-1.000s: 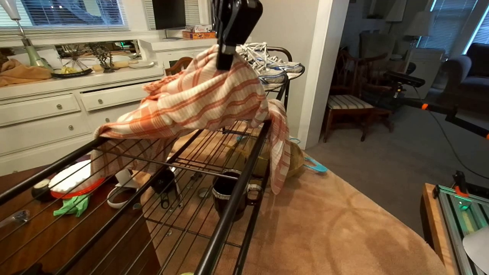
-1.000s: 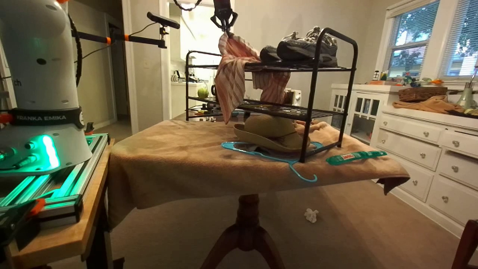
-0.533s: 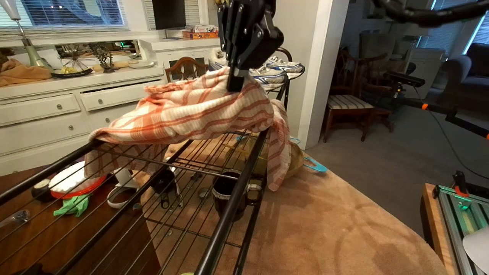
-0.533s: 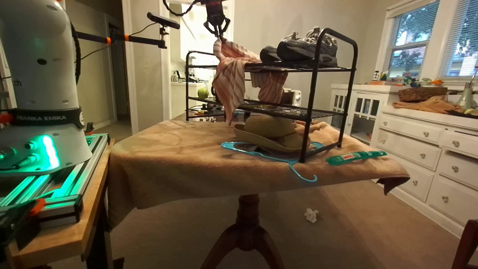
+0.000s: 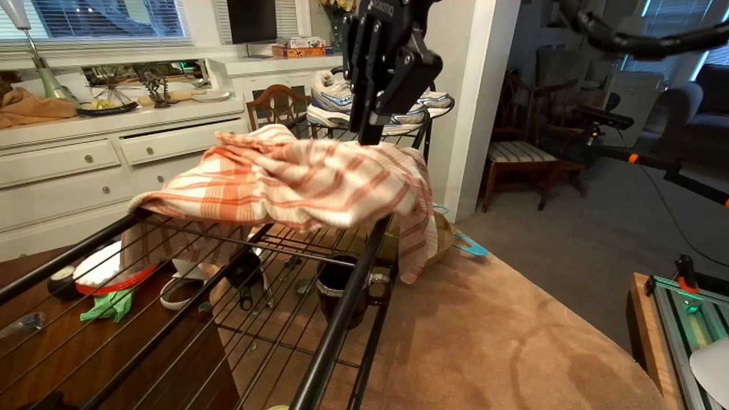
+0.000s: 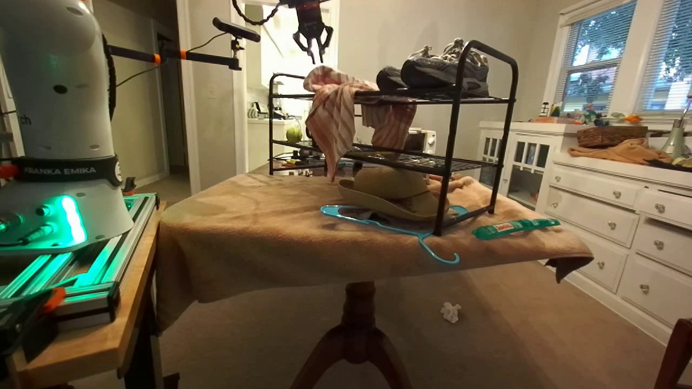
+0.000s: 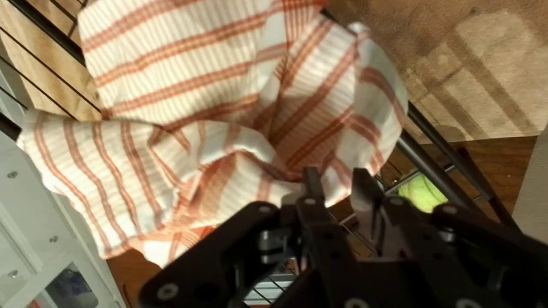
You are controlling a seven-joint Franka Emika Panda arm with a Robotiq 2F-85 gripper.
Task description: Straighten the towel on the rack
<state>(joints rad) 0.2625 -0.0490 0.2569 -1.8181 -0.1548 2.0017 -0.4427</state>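
Note:
The orange-red and cream striped towel [image 5: 228, 188] lies rumpled across the top of the dark wire rack [image 6: 455, 135]. Its ends hang down on both sides, and one long corner of the towel [image 6: 332, 116] droops past the middle shelf. Folds bunch up in the middle of the cloth [image 7: 214, 171] in the wrist view. Just above it is my gripper [image 6: 317, 60], its fingertips parted with a narrow gap. Nothing is pinched between the fingers [image 7: 314, 184] in the wrist view; the cloth shows beyond them. In an exterior view the gripper [image 5: 369, 134] overlaps the towel's far edge.
Sneakers [image 6: 440, 75] occupy the far part of the top shelf, close to the gripper. On the middle shelf is a dark mug [image 5: 331, 302], and beneath the rack is a wide-brimmed hat [image 6: 389, 186]. A blue hanger [image 6: 373, 220] and green packet [image 6: 513, 227] lie on the tan-covered table.
My gripper came down toward the rack with the towel's raised fold, then its fingers parted. The fold has dropped from the fingertips and sunk onto the rack, blurred in an exterior view.

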